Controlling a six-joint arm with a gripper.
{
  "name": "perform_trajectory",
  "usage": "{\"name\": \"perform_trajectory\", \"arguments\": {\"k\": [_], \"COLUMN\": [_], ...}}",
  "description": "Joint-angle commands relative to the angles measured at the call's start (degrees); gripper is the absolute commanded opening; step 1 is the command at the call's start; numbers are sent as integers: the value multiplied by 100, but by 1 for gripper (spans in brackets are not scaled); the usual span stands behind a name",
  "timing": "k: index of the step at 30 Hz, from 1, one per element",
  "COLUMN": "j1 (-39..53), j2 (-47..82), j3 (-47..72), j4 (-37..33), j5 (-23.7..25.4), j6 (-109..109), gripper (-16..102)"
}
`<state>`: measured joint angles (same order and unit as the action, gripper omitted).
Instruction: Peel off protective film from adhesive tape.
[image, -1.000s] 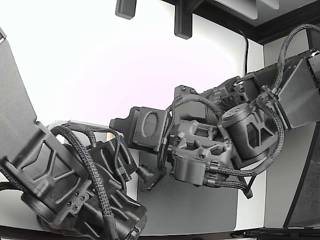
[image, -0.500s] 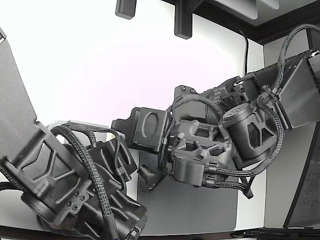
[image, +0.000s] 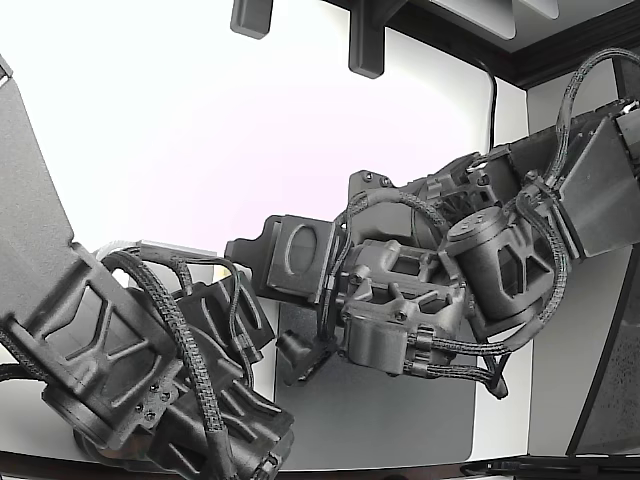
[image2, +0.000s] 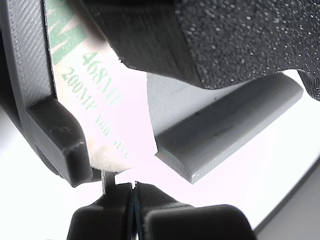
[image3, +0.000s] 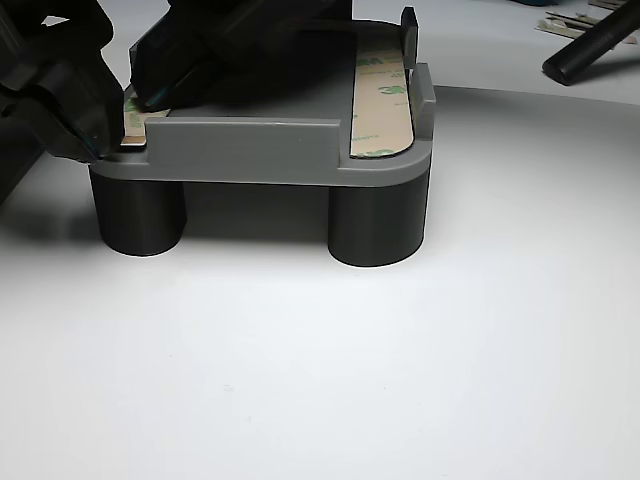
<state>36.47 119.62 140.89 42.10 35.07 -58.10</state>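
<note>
Two black fingertips of my gripper (image2: 134, 212) met edge to edge in the wrist view, pressed together just short of the end of the protective film (image2: 107, 105), a pale liner strip printed with green lettering. That liner lay against a dark grey printed fixture wall (image2: 30, 65); a lighter grey flat bar (image2: 225, 132) with a rounded edge sat just beside the strip, under a black grainy pad (image2: 240, 35).

In the other view, the grey plastic holder block on two dark round legs (image3: 250, 150) stood on the white table (image3: 350, 350). A strip of pale adhesive tape with green print (image3: 380, 100) lay along one side of its top, and a second strip's corner showed at the far side, where a black arm part (image3: 60, 80) touched it.

In the exterior view my black arm (image: 420, 290) and a second black arm (image: 120, 360) crowded together over a grey mat (image: 400, 410), hiding the holder.
</note>
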Motion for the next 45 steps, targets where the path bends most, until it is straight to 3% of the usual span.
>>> {"name": "perform_trajectory", "arguments": {"k": [1, 45], "j1": [-35, 53], "j2": [88, -26], "j3": [-176, -387], "j4": [-18, 97], "j5": [0, 149], "j6": [0, -53], "gripper": [-12, -12]}}
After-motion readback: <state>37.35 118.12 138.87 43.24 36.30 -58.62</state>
